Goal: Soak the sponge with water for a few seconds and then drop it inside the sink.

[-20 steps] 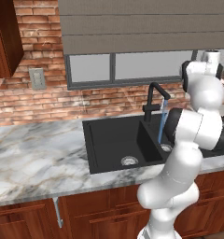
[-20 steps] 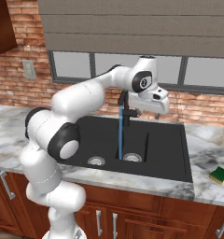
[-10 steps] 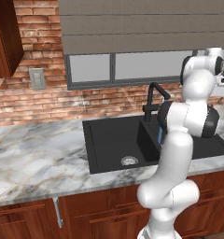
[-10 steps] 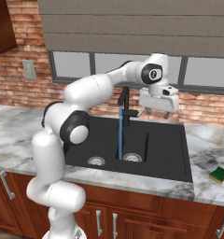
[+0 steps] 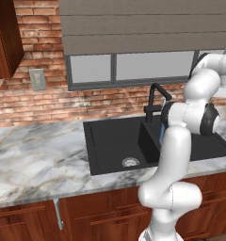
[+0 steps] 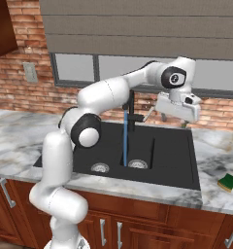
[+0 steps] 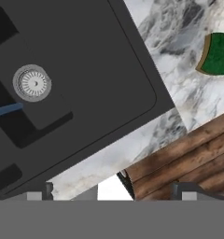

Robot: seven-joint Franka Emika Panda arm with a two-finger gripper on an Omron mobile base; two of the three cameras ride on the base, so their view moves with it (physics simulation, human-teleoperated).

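The sponge (image 6: 228, 182) lies on the marble counter right of the sink (image 6: 172, 155), green face up, and shows again as the sponge (image 7: 216, 53) at the hand view's upper right. A thin blue stream of water (image 6: 124, 141) falls from the black faucet (image 6: 131, 111) into the sink beside a silver drain (image 6: 137, 164). My gripper (image 6: 182, 116) hangs high over the sink's right part, left of the sponge and well above it. In the hand view the gripper (image 7: 112, 191) is open, fingertips (image 7: 48, 190) far apart with nothing between them.
A brick wall and a window with a lowered blind stand behind the sink. Marble counter (image 5: 35, 155) stretches to the left of the sink (image 5: 110, 141). Wooden cabinet fronts (image 6: 138, 221) run below. My own arm (image 5: 173, 155) covers the sink's right side in the left base view.
The arm has swung to the right: the hand has gone from beside the faucet to above the sink's right part, nearer the sponge. The jaws stayed open. The water keeps running.
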